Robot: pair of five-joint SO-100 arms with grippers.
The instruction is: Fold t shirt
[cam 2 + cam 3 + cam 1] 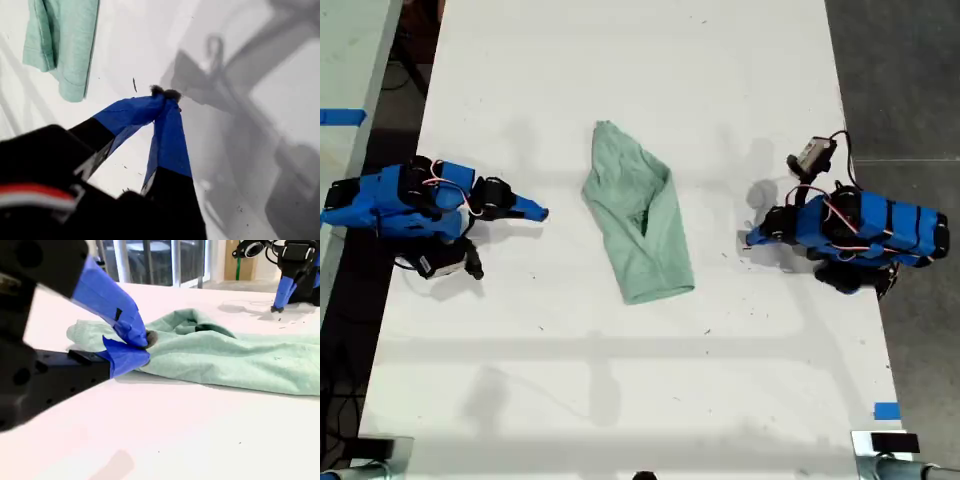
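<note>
The shirt (638,222) lies crumpled near the middle of the white table (620,400), a long mint-green bundle. It runs from a narrow end further up in the exterior view to a wider hem lower down, angled toward the exterior view's right. It is roughly folded on itself, with a dark crease along its middle.

My second gripper (542,212) sits on the exterior view's left, pointing at the shirt, with bare table between tip and cloth. Its own camera shows the jaws pressed together at the tips, holding nothing, and the shirt (225,352) lies just behind them.

My first gripper (750,239) is on the exterior view's right, also aimed at the shirt and clear of it. In its wrist view the two blue fingers (167,135) meet at the tips, with nothing between them. The hem end of the shirt (65,40) lies off to one side, well apart.

The table is plain white and crossed by soft grey shadows. A piece of blue tape (886,410) sits near its edge on the exterior view's lower right. Dark floor (900,90) shows beyond the table on that side. Another pale surface (350,60) stands at the exterior view's left edge. Tall windows (150,260) show behind the table in the second wrist view.
</note>
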